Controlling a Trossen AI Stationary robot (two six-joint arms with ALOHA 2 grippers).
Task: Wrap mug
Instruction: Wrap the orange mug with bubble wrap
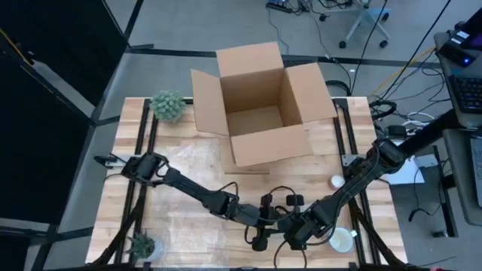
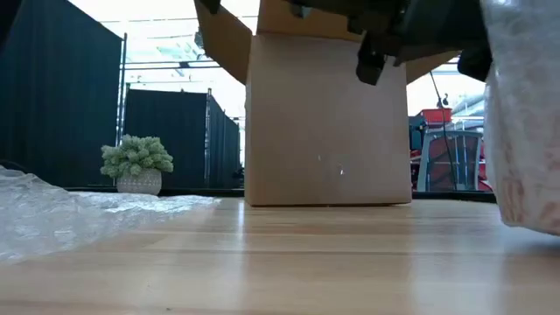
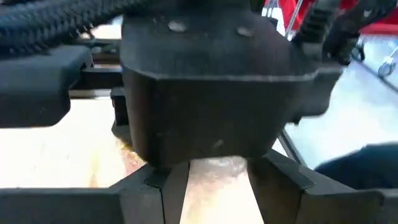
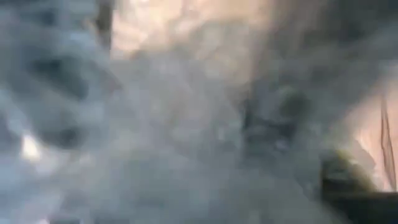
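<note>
Looking straight down: wooden table [image 1: 188,218], with the left pincer [image 1: 260,239] and right pincer [image 1: 297,239] side by side close to its near edge. Open cardboard box [image 1: 256,113] well beyond both. Sheet of bubble wrap [image 1: 192,158] spread to the left of the left pincer. Potted plant [image 1: 167,105] far off past the left pincer, a smaller plant [image 1: 141,245] out at its side by the table corner. What looks like the mug [image 1: 341,239], white and round, just beside the right pincer's outer side. Bare wood between pincers and box; cables and a chair base on the floor beyond the table.

At table height: box [image 2: 328,122] ahead, plant [image 2: 136,162] and wrap [image 2: 52,214] to one side, a bubble-wrapped bundle [image 2: 525,131] close at the other. Dark curtains behind.

From the left wrist: fingers [image 3: 155,186] standing apart, pale surface between, the other arm's dark body close ahead.

From the right wrist: only blurred wrap; apart or together, cannot tell.
</note>
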